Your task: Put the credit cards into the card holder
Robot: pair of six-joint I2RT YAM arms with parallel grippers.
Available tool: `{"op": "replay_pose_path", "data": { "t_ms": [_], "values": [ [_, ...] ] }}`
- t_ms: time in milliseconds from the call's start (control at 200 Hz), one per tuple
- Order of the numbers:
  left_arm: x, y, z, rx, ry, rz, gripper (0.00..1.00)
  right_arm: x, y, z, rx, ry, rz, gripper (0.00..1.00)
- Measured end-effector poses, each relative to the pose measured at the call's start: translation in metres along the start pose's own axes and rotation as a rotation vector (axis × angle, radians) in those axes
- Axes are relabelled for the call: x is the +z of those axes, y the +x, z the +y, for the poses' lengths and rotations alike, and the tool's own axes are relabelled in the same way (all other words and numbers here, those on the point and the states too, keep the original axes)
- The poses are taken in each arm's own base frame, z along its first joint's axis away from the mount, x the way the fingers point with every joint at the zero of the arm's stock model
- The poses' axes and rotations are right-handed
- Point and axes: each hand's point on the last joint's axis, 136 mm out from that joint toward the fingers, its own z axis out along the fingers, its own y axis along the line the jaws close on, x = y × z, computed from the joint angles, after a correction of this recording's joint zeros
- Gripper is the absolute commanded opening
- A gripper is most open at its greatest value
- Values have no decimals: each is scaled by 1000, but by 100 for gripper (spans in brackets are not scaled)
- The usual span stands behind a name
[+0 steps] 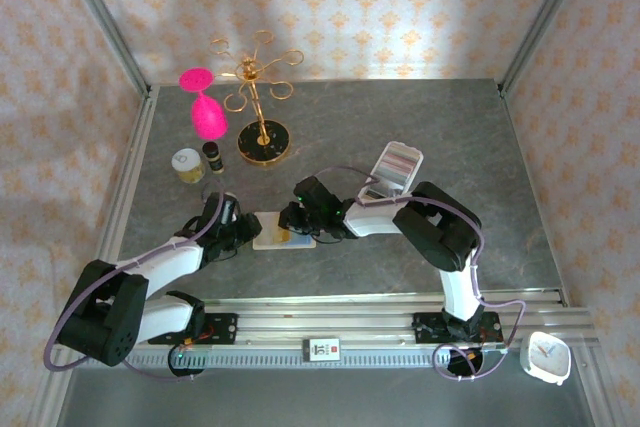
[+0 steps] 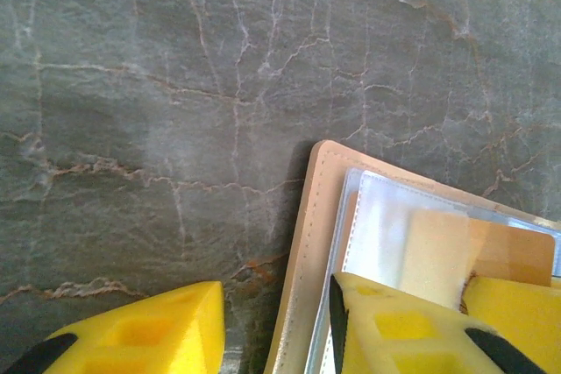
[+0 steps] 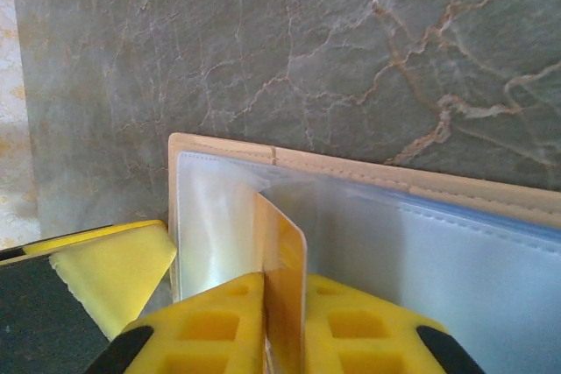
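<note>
The beige card holder (image 1: 272,239) lies open on the table between both arms, its clear sleeves (image 3: 421,251) facing up. My right gripper (image 3: 282,285) is shut on a yellow-orange credit card (image 3: 286,247), held on edge with its front corner at a sleeve's mouth. My left gripper (image 2: 273,330) is open and straddles the holder's left edge (image 2: 307,251); its right finger (image 2: 412,330) rests on the sleeve, the left finger (image 2: 131,335) over bare table. More credit cards (image 1: 397,163) sit stacked at the back right.
A gold wire stand (image 1: 262,97) with a pink glass (image 1: 206,115) stands at the back left, with a small jar (image 1: 187,164) and a dark bottle (image 1: 213,155) beside it. A white clock (image 1: 546,355) sits beyond the front rail (image 1: 330,317).
</note>
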Motion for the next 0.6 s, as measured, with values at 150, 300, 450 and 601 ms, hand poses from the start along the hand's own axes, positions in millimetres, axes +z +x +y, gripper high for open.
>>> {"op": "replay_pose_path", "data": {
  "t_ms": [150, 300, 450, 601],
  "values": [
    [1, -1, -2, -18, 12, -9, 34, 3, -1, 4, -1, -9, 4, 21],
    [1, 0, -2, -11, 3, -16, 32, 2, -3, 8, -19, 7, 3, 37],
    [2, 0, -1, -1, -6, -25, 31, -7, -5, 2, -35, 69, -21, 46],
    [2, 0, -2, -1, -6, -25, 30, -15, -7, -7, -50, 130, -33, 56]
  ]
}}
